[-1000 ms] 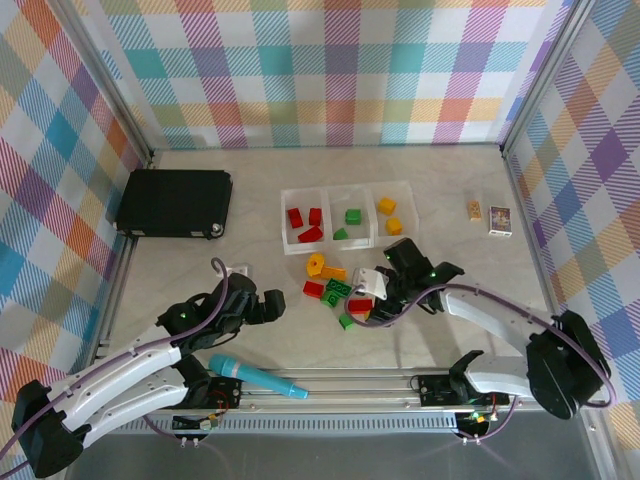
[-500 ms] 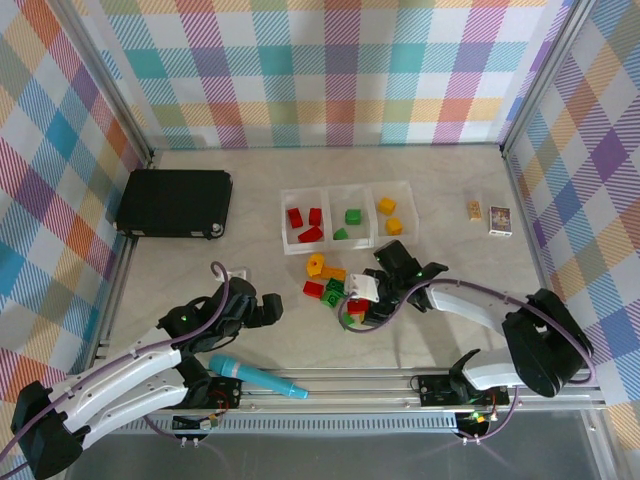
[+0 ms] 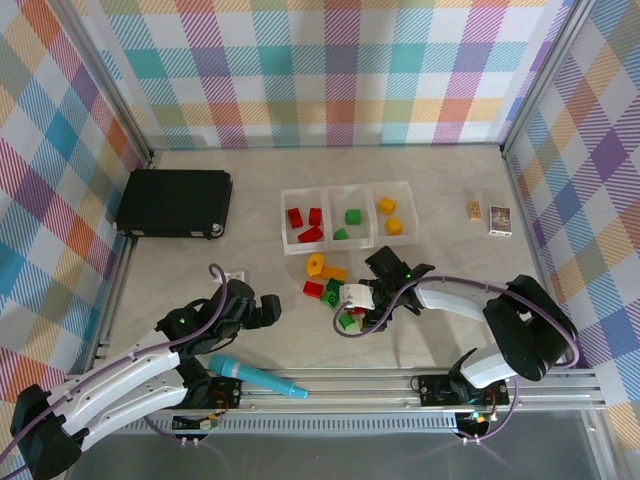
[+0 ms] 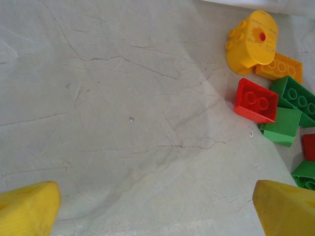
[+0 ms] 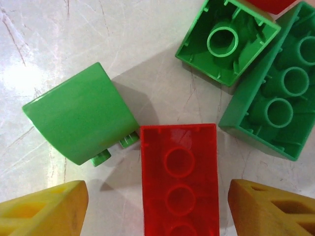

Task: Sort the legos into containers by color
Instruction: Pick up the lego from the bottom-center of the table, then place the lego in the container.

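Red brick (image 5: 179,177) on the bench (image 5: 59,39) is straddled by the wide-open, empty right jaws, and the curved green brick (image 5: 78,120) just beside it could be pinched along or shoved aside at closing.

In the right wrist view, a red brick (image 5: 179,179) is running off the bottom edge between the right pincer's (image 5: 157,210) yellow fingers (image 5: 44,211), which are showing only as corners. A long green brick (image 5: 275,108) is getting cut by the right edge, and another red piece (image 5: 268,4) is barely peeking in at the top. In the left wrist view, a red lego (image 4: 309,146) and a green lego (image 4: 306,174) are being clipped at the right edge. From above, the right arm (image 3: 450,298) is covering part of the loose pile (image 3: 335,285), and the cards (image 3: 500,219) are coming out too small to read.
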Tool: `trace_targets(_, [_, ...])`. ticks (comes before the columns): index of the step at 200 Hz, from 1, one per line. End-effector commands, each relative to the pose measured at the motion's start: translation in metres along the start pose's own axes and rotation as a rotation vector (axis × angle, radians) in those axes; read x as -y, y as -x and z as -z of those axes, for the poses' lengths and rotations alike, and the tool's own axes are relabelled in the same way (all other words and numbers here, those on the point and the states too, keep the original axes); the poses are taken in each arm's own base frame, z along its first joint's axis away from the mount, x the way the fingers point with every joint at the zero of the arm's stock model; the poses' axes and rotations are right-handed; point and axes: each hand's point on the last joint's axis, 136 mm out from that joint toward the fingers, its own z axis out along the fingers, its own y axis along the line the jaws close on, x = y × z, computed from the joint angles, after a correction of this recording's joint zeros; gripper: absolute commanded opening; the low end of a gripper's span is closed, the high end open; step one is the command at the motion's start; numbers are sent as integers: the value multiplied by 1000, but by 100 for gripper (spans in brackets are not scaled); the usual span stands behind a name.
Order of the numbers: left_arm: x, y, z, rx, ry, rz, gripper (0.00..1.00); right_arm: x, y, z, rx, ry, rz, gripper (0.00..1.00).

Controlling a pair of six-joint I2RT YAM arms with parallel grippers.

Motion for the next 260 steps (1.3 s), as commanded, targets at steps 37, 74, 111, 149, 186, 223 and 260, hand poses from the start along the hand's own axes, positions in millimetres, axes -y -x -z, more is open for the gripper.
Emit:
trace_targets(37, [-6,-1,4,15,12,-9,100,8,2,-4,-12,-22,61,65])
trace_targets(74, [-2,4,4,32,2,-9,100,12,1,3,-19,-54,67,52])
trace_targets(111, [-1,6,4,45,-1,-7,100,16,17,16,46,-89,52,29])
trace_targets(149, [-5,9,7,78,0,12,100,37,66,67,214,-181,-4,23])
trace_targets(186, [-4,15,9,113,-15,30,100,96,144,131,434,-284,-221,26])
trace_targets(223, [-3,12,6,101,-20,60,100,159,193,146,543,-306,-486,22])
trace_targets(260, [-7,7,2,85,-2,55,100,201,206,119,545,-282,-740,22])
